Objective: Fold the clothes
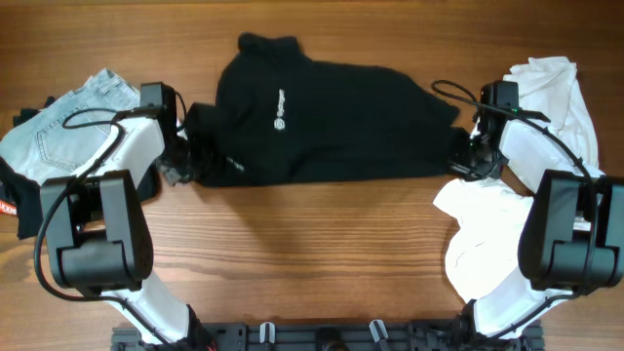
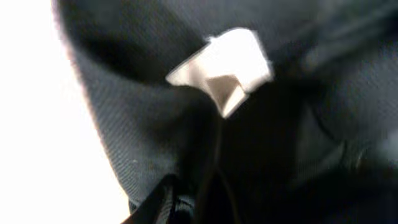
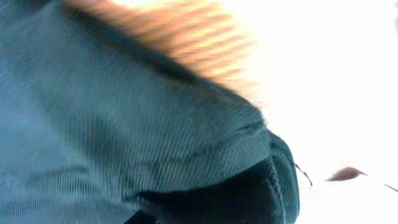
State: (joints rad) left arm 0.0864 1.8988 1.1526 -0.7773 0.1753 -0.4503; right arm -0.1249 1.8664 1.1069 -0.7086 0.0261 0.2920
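A black top point(image 1: 322, 117) with a small white chest logo lies spread across the back middle of the wooden table. My left gripper point(image 1: 187, 161) is at its left end, part open at bunched black cloth. My right gripper point(image 1: 464, 161) is at its right end, part open at the cloth there. The left wrist view is filled with the black fabric point(image 2: 311, 124) and a white label point(image 2: 221, 65); the fingers barely show. The right wrist view shows the dark fabric point(image 3: 112, 124) close up, folded over the jaws.
Light blue jeans point(image 1: 68, 117) lie in a heap at the far left. White clothes lie at the right, one piece at the back point(image 1: 551, 97) and one nearer the front point(image 1: 487, 244). A dark item with a red strip point(image 1: 8, 205) sits at the left edge.
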